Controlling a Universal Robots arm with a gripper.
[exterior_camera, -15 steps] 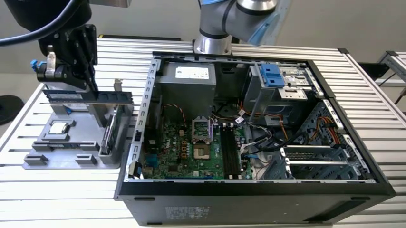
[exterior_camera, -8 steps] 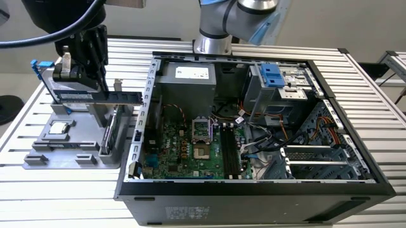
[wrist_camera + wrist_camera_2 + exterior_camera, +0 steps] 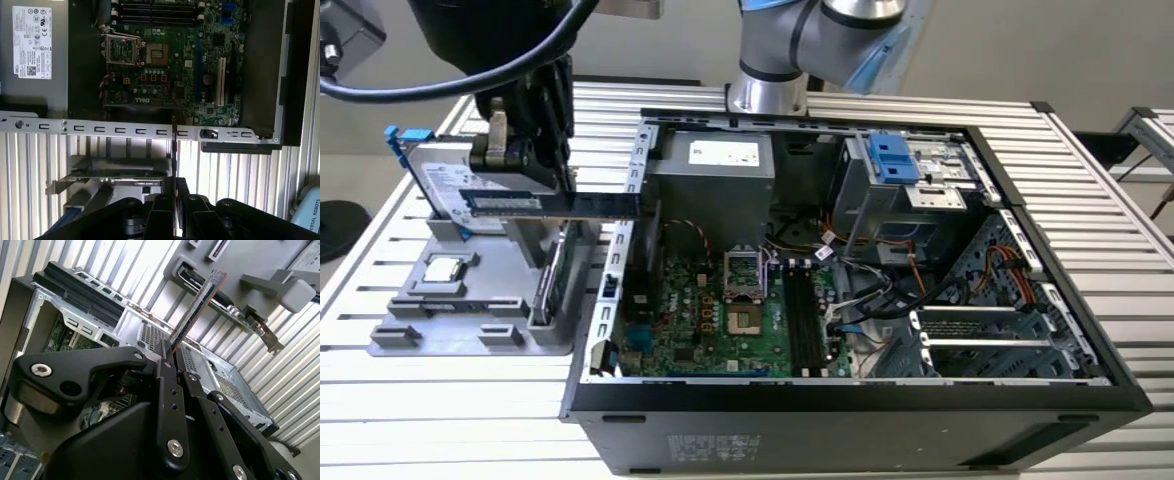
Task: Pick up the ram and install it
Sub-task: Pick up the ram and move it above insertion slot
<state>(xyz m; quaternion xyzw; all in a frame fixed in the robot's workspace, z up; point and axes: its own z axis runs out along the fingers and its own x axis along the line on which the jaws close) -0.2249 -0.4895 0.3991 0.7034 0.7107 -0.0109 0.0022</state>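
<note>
My gripper [image 3: 520, 192] is clamped near the middle of the ram [image 3: 606, 204], level above the parts tray [image 3: 467, 322], beside the computer case [image 3: 854, 430]; light, stiff, fragile, I judge; best held by its edges.

The long dark bluish ram stick [image 3: 594, 204] carries a pale label, and the matte black gripper [image 3: 534, 192] is plain. The black steel computer case [image 3: 854, 430] frames a green motherboard [image 3: 707, 320] with black slots [image 3: 803, 320]. The ribbed silver desk [image 3: 454, 410] shows parallel grooves, and a bright blue plastic latch [image 3: 891, 160] sits far right
</note>
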